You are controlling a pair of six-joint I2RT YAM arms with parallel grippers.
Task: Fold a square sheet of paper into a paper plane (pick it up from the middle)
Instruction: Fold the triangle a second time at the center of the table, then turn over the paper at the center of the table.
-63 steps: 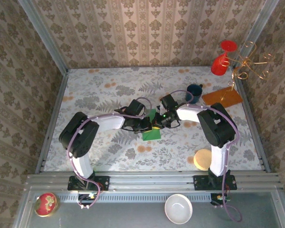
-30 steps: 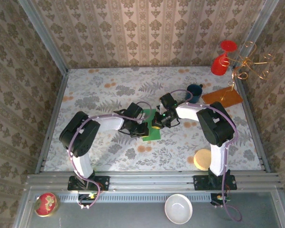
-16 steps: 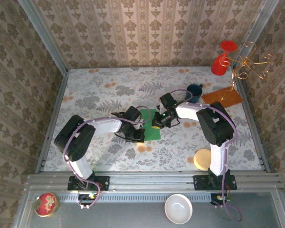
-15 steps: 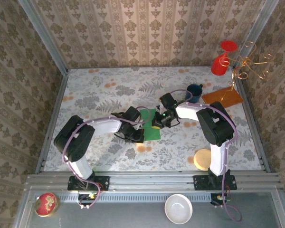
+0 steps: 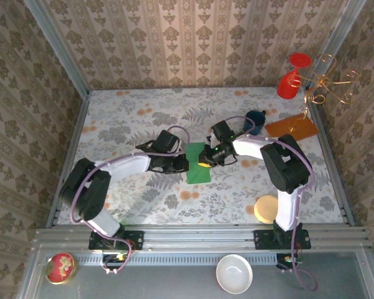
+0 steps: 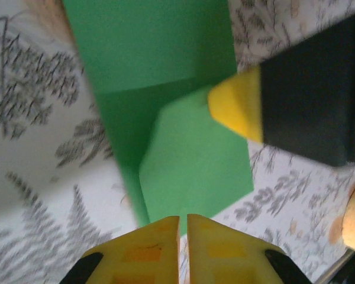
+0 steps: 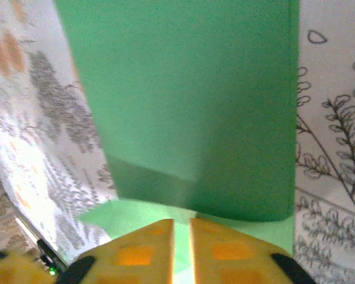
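Observation:
The square sheet of paper (image 5: 198,164) lies partly folded on the flowered table, bright green. In the left wrist view the square sheet of paper (image 6: 189,160) shows a folded flap and a crease. My left gripper (image 5: 182,163) sits low at its left edge; its yellow fingertips (image 6: 147,239) are almost together, nothing between them. My right gripper (image 5: 205,159) rests on the sheet's right side, and its yellow tip (image 6: 236,112) shows from the left wrist. The right gripper (image 7: 181,225) has a thin gap with the square sheet of paper (image 7: 189,106) curling up ahead.
A blue mug (image 5: 255,121) and an orange-brown board (image 5: 291,128) stand at the back right, with a red glass (image 5: 290,78) and a gold wire stand (image 5: 329,84) behind. A tan disc (image 5: 266,208) lies near the right arm's base. Off the table's near rail sit a white bowl (image 5: 234,274) and a red and gold round tin.
My left gripper has slid from the sheet's near left corner up to its left edge, its elbow swinging out left. Both grippers' fingers have parted slightly. The right gripper stays put.

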